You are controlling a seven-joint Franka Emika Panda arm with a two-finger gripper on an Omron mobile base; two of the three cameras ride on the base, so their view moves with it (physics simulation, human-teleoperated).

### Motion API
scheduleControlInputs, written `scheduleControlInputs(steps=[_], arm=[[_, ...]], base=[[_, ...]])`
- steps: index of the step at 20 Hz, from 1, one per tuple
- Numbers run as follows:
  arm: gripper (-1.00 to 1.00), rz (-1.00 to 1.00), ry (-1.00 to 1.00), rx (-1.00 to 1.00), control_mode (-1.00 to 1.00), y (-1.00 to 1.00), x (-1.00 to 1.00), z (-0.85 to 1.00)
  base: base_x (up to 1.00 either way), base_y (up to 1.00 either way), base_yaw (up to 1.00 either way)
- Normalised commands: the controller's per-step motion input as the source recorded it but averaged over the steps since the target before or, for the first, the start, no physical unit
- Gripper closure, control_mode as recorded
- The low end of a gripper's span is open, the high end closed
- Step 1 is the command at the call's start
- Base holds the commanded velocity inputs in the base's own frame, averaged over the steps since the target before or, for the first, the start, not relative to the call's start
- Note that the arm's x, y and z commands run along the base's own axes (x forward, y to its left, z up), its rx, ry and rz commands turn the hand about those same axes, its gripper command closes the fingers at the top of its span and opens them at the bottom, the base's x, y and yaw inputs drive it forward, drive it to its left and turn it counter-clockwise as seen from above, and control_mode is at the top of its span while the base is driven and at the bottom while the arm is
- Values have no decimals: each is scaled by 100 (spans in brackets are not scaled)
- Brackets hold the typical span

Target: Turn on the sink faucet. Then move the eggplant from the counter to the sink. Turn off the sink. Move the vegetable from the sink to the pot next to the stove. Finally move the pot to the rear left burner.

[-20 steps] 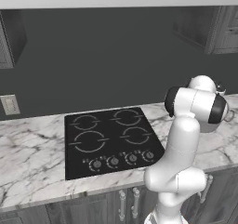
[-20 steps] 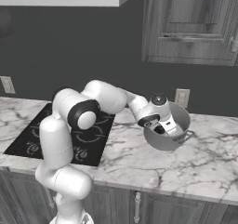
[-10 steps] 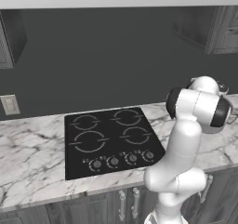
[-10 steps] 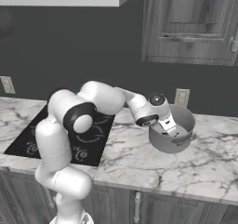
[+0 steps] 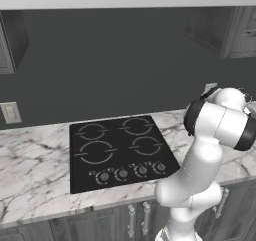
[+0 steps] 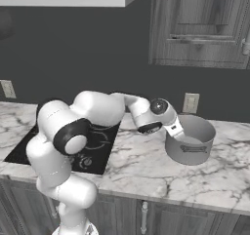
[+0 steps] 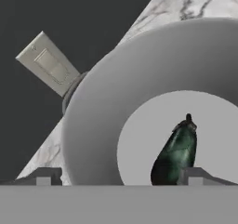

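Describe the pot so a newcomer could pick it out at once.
Start at the black cooktop set into the marble counter and look to its right. The pot, grey, round and straight-walled, stands below a wall outlet. A dark green eggplant lies inside it.

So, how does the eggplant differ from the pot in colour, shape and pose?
The eggplant is dark green and glossy; the pot is plain matte grey. The eggplant is long and tapers to a stem; the pot is round and hollow, with side handles. The eggplant lies on its side on the pot's floor; the pot stands upright on the marble counter. Neither is held: the gripper is open above them.
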Motion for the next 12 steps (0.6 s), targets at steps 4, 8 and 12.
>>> scheduleControlInputs(steps=[4,8,12], arm=[[-100,0,-16,-7,-100,8,-39,47],[-100,0,-13,-8,-100,9,-40,40],[-100,0,-4,-10,-100,9,-53,36]], base=[[0,0,0],[0,0,0],[0,0,0]])
